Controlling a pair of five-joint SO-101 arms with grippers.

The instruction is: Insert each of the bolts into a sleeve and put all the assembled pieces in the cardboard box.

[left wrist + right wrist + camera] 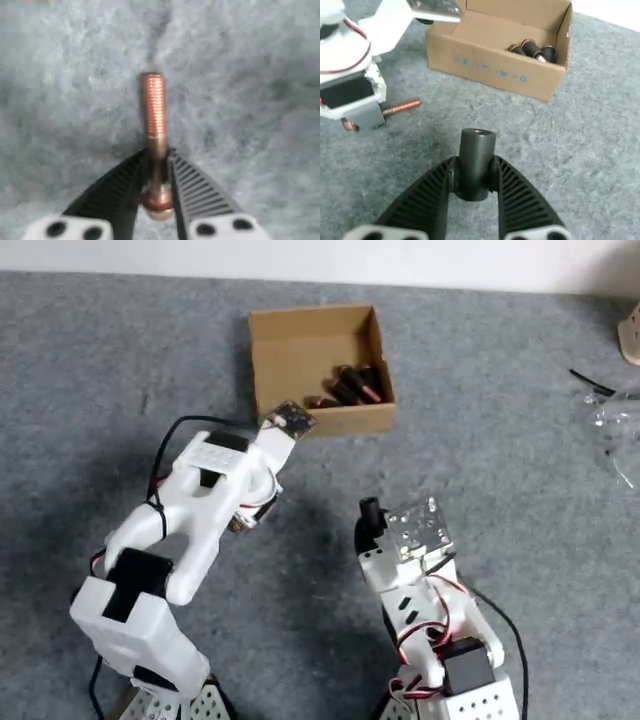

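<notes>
A copper bolt [154, 110] is clamped near its head in the left claw [159, 162]. A black sleeve [476, 150] is gripped in the right claw [474, 167]. The cardboard box [345, 422] is seen at twelve o'clock on the grey surface [500, 440], with assembled pieces [352, 385] gathered in its four-o'clock corner.

Soft, even light covers the grey mat [520, 420] and reaches the floor of the cardboard box [300, 355]. Broad, diffuse shadows lie beside the left arm [190, 525] and the right arm [420, 590].

grey carpet [520, 350], clear plastic piece [612, 418]
</notes>
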